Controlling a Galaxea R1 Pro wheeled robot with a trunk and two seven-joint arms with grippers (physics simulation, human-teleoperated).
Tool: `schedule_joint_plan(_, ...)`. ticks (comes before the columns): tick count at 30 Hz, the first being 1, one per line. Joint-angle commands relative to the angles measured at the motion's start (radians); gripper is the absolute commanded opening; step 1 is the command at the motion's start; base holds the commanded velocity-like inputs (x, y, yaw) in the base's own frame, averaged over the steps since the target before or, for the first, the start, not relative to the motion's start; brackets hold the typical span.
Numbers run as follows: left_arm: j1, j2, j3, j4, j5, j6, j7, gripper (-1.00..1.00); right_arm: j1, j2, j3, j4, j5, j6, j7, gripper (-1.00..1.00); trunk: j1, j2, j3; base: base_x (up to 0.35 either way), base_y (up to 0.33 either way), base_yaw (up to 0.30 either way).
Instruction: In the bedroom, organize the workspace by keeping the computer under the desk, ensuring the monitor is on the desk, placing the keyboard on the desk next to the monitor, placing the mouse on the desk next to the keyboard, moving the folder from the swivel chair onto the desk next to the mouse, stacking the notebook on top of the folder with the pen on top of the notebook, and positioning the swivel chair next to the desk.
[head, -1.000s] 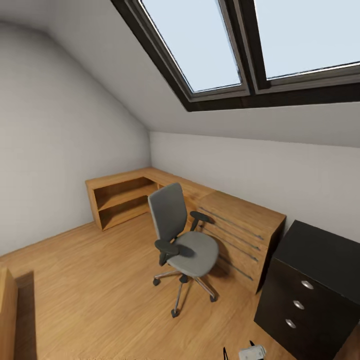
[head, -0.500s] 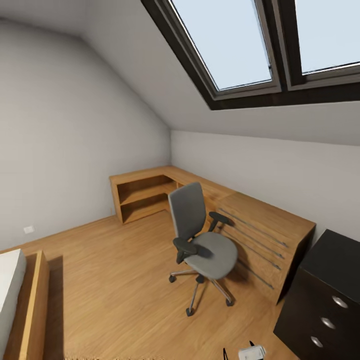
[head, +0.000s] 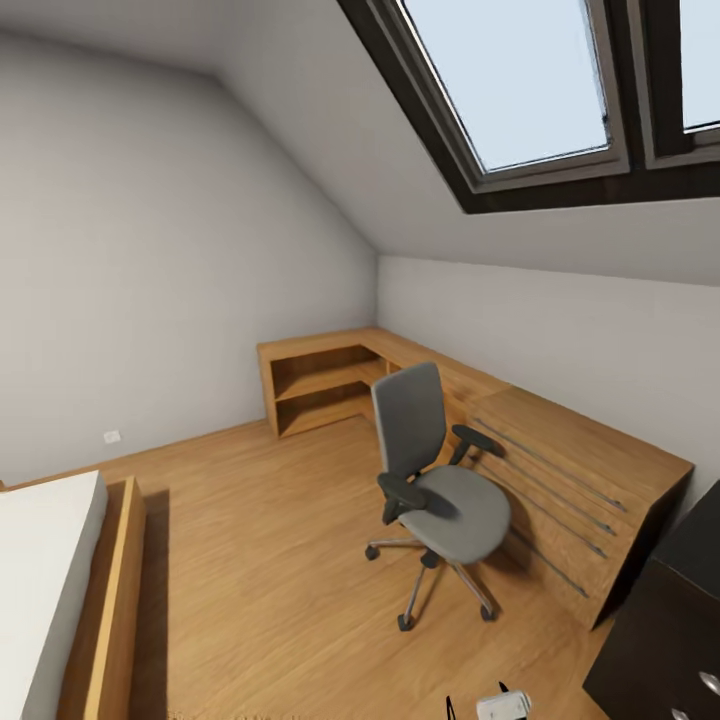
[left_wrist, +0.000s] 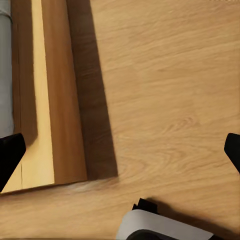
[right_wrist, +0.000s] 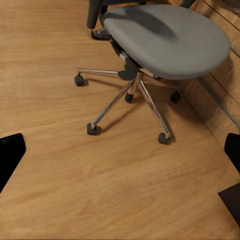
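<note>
The swivel chair (head: 432, 487) stands on the wood floor of the bedroom, grey seat bare, back toward the far corner. My right gripper (right_wrist: 120, 155) hangs open above the floor in front of the swivel chair (right_wrist: 165, 40), its chrome legs and castors just ahead. A corner of the black drawer cabinet (head: 672, 620) shows at the lower right of the head view. My left gripper (left_wrist: 120, 155) is open over bare floor with nothing between its fingers. The folder, notebook, pen, keyboard, mouse, monitor and computer are out of view.
A light oak low cabinet (head: 560, 470) runs along the far wall behind the chair. A bed (head: 60, 590) with a wooden frame (left_wrist: 50, 100) lies at the left. Skylights (head: 520, 90) sit in the sloped ceiling. Open floor lies between bed and chair.
The head camera has turned left, so the whole picture slid right: the bed came into view and most of the black drawer cabinet left the frame. The chair itself has not moved.
</note>
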Motion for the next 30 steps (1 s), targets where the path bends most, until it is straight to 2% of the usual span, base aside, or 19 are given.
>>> schedule_joint_plan(1,0.0,0.001,-0.009,-0.003,0.004,-0.002,0.008,1.0,-0.001,0.0,0.009,0.0,0.0,0.0,-0.009,1.0,0.0,-0.001,-0.003,0.0,0.0,0.204)
schedule_joint_plan(12,0.0,0.001,-0.011,-0.003,0.002,-0.004,0.009,1.0,-0.001,0.001,0.011,0.001,0.001,0.0,-0.009,1.0,0.0,-0.001,-0.016,0.021,0.0,0.199)
schedule_joint_plan(23,0.0,0.0,-0.011,-0.003,0.002,0.001,0.009,1.0,-0.001,0.004,0.013,0.001,0.002,0.0,-0.009,1.0,0.0,-0.001,-0.029,0.227,-0.047,0.196)
schedule_joint_plan(30,0.0,-0.001,-0.012,-0.003,0.001,0.002,0.008,1.0,-0.001,0.005,0.014,0.001,0.003,0.0,-0.009,1.0,0.0,-0.001,-0.038,0.059,-0.016,0.188)
